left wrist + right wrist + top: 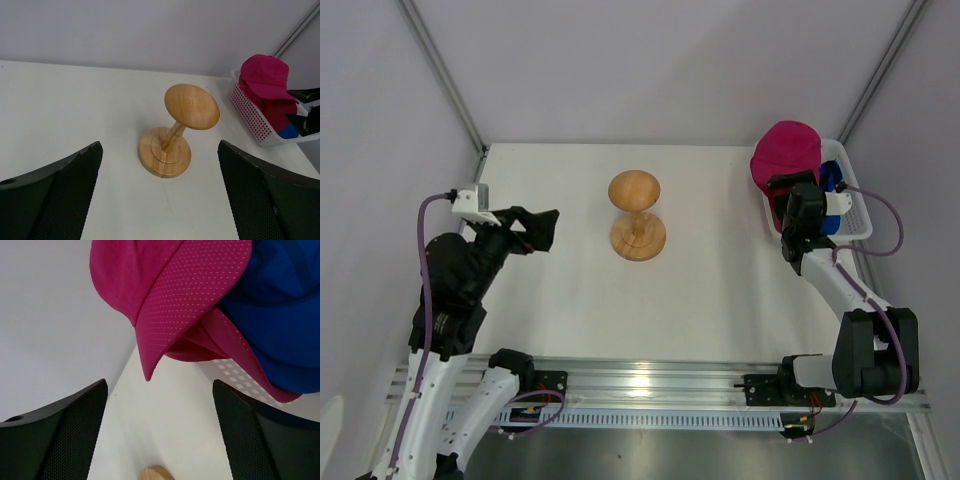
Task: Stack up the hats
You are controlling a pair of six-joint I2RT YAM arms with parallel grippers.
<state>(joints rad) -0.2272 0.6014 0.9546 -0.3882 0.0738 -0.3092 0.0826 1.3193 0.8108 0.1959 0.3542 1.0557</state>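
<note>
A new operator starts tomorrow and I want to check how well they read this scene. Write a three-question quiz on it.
1. True or false: a cap already sits on the wooden stand.
2. Which cap lies topmost at the white mesh basket? A magenta cap; B green cap; C black cap.
3. Fill in: the right end effector, near the basket, is ___.
Key: 1 false; 2 A; 3 open.

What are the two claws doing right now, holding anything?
Left gripper: open, holding nothing.
Right gripper: open, holding nothing, close to the pink cap.
</note>
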